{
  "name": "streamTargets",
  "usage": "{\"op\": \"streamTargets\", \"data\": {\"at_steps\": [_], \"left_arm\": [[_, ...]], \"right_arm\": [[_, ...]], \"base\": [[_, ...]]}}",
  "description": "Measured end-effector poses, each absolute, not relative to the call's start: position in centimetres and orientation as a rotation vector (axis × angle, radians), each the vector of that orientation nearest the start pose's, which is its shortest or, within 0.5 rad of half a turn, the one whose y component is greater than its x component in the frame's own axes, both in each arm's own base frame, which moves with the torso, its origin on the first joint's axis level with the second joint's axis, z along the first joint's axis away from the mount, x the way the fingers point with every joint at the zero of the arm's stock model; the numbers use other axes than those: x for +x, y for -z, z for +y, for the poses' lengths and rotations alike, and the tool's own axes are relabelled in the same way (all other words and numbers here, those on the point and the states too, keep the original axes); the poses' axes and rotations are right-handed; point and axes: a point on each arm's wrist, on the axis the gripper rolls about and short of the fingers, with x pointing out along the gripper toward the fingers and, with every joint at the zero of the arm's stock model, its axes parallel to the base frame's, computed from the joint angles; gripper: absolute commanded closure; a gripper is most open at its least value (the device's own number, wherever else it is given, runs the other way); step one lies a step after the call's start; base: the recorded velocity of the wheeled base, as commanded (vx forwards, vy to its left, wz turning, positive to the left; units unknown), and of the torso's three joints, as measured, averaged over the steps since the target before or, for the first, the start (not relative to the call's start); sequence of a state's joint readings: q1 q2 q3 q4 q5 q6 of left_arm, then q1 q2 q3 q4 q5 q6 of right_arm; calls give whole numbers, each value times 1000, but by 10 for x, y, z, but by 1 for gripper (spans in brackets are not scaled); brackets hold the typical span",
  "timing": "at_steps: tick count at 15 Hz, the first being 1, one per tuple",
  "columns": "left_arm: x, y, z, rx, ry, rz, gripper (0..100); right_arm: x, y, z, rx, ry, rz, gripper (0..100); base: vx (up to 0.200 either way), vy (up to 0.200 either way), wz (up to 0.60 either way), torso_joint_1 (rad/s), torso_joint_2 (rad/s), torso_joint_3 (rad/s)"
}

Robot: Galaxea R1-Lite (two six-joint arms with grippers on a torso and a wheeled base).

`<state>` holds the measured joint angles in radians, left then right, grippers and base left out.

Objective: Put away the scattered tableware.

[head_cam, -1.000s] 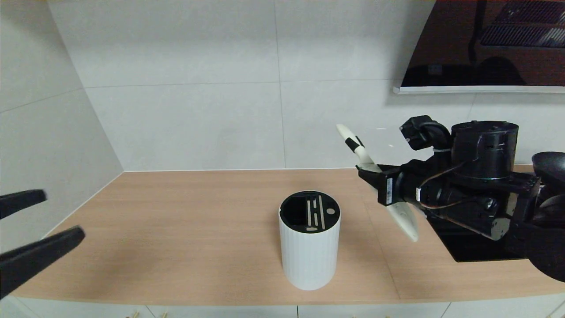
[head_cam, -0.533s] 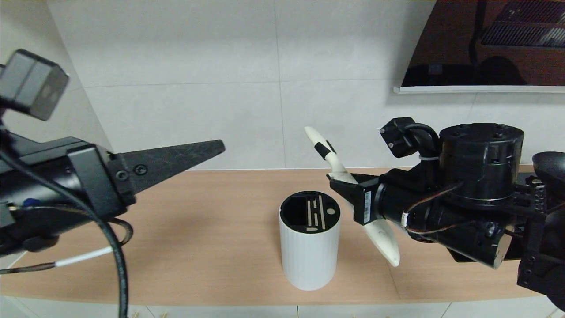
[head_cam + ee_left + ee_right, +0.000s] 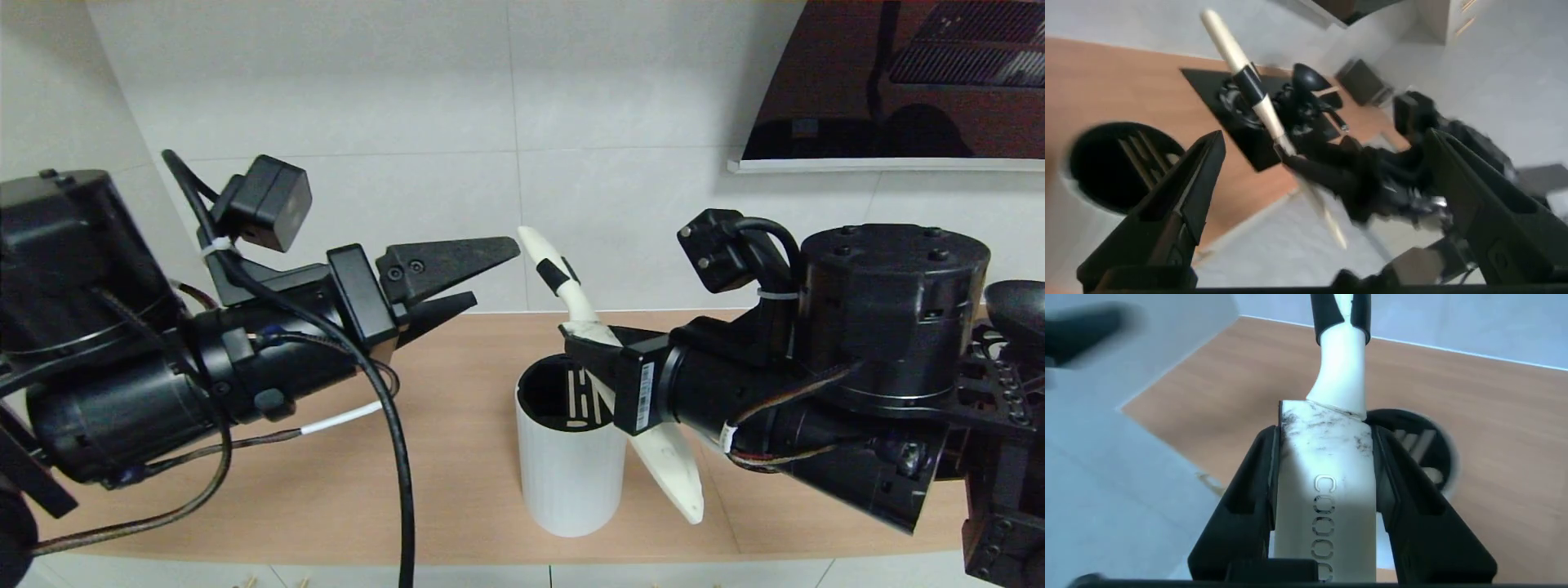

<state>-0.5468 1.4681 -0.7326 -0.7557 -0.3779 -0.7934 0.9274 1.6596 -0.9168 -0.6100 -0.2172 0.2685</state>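
My right hand (image 3: 592, 343) grips the white knife (image 3: 671, 467), slanting at 3 o'clock of the slotted holder (image 3: 570, 478); tilted, it could miss the slots; left hand (image 3: 495, 271) gapes empty.

counter (image 3: 457, 425): matt wood | holder (image 3: 567, 482): ribbed matt plastic | utensil (image 3: 673, 469): smooth

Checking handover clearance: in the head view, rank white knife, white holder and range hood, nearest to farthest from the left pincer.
1. White knife, handle tip just right of the left pincer.
2. White holder, below on the counter.
3. Range hood, far upper right.
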Motion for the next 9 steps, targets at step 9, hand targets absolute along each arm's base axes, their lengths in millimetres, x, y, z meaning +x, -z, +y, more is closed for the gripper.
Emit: {"op": "streamTargets", "data": {"at_steps": [9], "left_arm": [[237, -207, -167, -748, 790, 343, 0]], "right_arm": [[174, -211, 265, 178, -748, 220, 100]], "base": [[0, 0, 0, 0, 0, 0]]}}
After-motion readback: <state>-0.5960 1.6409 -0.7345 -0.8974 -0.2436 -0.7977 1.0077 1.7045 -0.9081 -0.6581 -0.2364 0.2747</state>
